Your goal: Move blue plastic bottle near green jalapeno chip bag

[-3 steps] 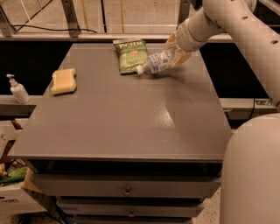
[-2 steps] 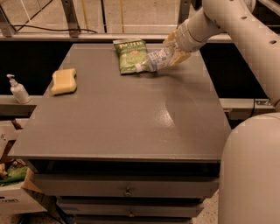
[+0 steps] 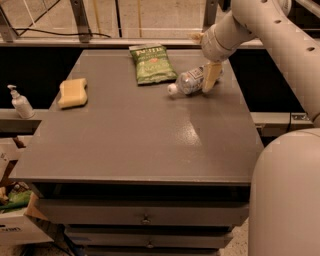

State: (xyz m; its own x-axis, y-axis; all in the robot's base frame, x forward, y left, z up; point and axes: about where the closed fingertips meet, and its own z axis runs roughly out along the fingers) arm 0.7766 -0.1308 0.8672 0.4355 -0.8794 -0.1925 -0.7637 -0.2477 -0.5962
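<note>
Grey table (image 3: pixel 150 135) bears the blue plastic bottle (image 3: pixel 190 81), lying on its side against the gripper (image 3: pixel 208 83), cap pointing away from it towards the nearby green jalapeno chip bag (image 3: pixel 151 64). The gripper is open and does not clasp it.

A dark grey table (image 3: pixel 140 135) filled the middle, with drawers (image 3: pixel 145 219) stacked under its near edge. Light glinted off its top toward the right. Beyond the far edge, a metal rail (image 3: pixel 100 42) ran across a pale floor (image 3: pixel 165 15). The gripper (image 3: pixel 209 75) hung over the table's far right.
</note>
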